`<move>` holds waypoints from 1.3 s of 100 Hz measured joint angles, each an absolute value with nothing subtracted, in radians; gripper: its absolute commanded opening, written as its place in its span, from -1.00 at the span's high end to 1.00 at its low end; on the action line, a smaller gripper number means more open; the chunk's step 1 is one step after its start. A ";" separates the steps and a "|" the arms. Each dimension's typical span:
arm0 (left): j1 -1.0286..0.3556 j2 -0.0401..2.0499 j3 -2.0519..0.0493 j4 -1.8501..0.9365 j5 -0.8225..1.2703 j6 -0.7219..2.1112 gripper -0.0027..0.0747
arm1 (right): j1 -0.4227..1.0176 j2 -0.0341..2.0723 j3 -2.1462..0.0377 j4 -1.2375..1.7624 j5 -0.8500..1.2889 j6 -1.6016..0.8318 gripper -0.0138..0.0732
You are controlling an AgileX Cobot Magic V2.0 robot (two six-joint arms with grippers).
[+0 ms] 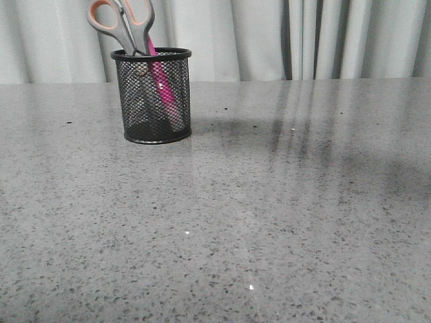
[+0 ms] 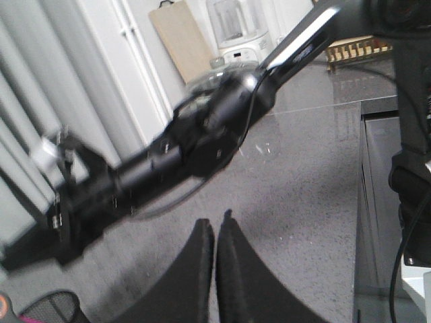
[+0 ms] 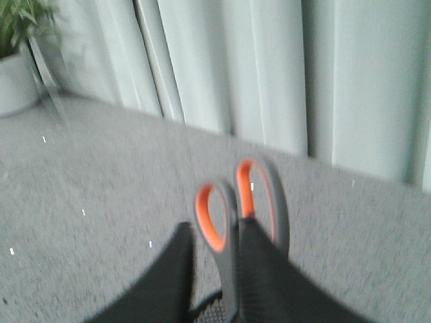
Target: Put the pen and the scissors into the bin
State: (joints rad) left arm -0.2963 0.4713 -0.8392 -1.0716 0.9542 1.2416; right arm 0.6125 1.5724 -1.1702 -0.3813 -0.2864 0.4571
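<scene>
The black mesh bin (image 1: 176, 81) stands upright at the far left of the table. The scissors (image 1: 128, 27) stand in it, blades down, with the grey and orange handles sticking out above the rim. The pink pen (image 1: 163, 89) leans inside beside them. Neither gripper shows in the front view. My right gripper (image 3: 214, 225) is open, and past its fingers I see the scissors' handles (image 3: 259, 202) and a bit of the bin's rim (image 3: 212, 311). My left gripper (image 2: 215, 223) is shut and empty above the table, with the bin's edge (image 2: 54, 309) off to one side.
Grey speckled tabletop (image 1: 269, 215) with pale curtains (image 1: 269, 33) behind it. The right arm (image 2: 202, 134) crosses the left wrist view. A potted plant (image 3: 17, 60) stands by the curtains. A dark cabinet edge (image 2: 384, 202) lies beside the table.
</scene>
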 measured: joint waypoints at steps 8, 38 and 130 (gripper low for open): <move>-0.296 0.441 -0.779 -1.088 0.920 1.236 0.98 | 0.613 1.515 -1.169 -0.409 -0.285 0.457 0.82; -0.296 0.195 -0.548 -1.118 0.703 1.228 0.98 | 0.694 1.159 -1.036 -0.670 -0.221 0.459 0.81; -0.296 0.001 -0.332 -1.174 0.551 1.043 0.98 | 0.725 0.237 -0.615 -0.711 0.460 0.461 0.82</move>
State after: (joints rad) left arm -0.2963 0.0008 -0.3320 -1.1735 0.5506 1.0434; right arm 0.7247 0.2365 -0.6151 -0.7114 0.4605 0.4610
